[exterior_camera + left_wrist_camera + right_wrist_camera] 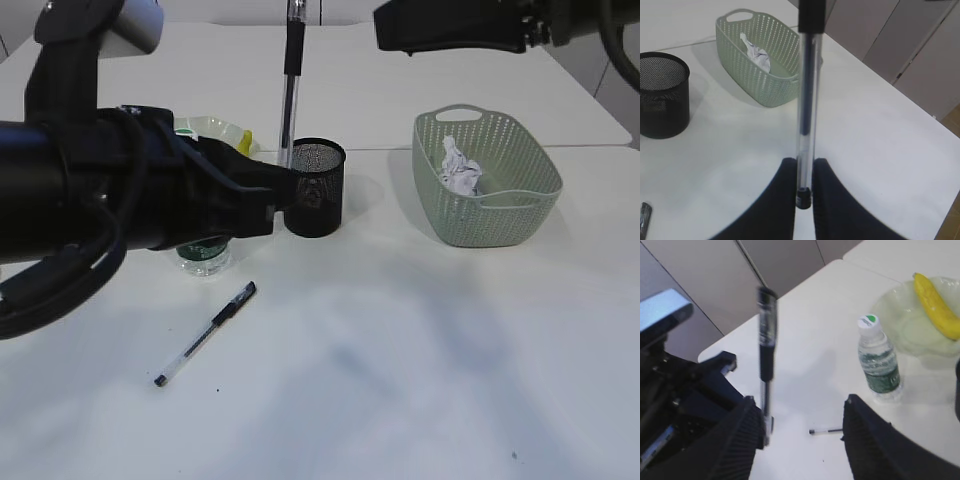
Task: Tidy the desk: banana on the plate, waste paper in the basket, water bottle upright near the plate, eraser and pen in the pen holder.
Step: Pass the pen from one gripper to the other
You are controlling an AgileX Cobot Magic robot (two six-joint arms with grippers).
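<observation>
My left gripper (803, 170) (288, 185) is shut on the lower end of a clear pen (805, 100) (290, 90), held upright just left of the black mesh pen holder (316, 188) (662, 95). A second pen (205, 333) (826, 430) lies on the desk (400, 350). The waste paper (460, 170) sits in the sage-green basket (485, 215). The water bottle (879, 362) stands upright beside the plate (905, 325), which holds the banana (937, 305). My right gripper (802, 415) (385, 30) hangs open and empty, high above. The eraser is out of view.
My bulky left arm (90, 190) covers much of the desk's left side and hides most of the bottle and plate in the exterior view. A seam between two tabletops (580, 147) runs behind the basket. The desk edge lies to the right in the left wrist view.
</observation>
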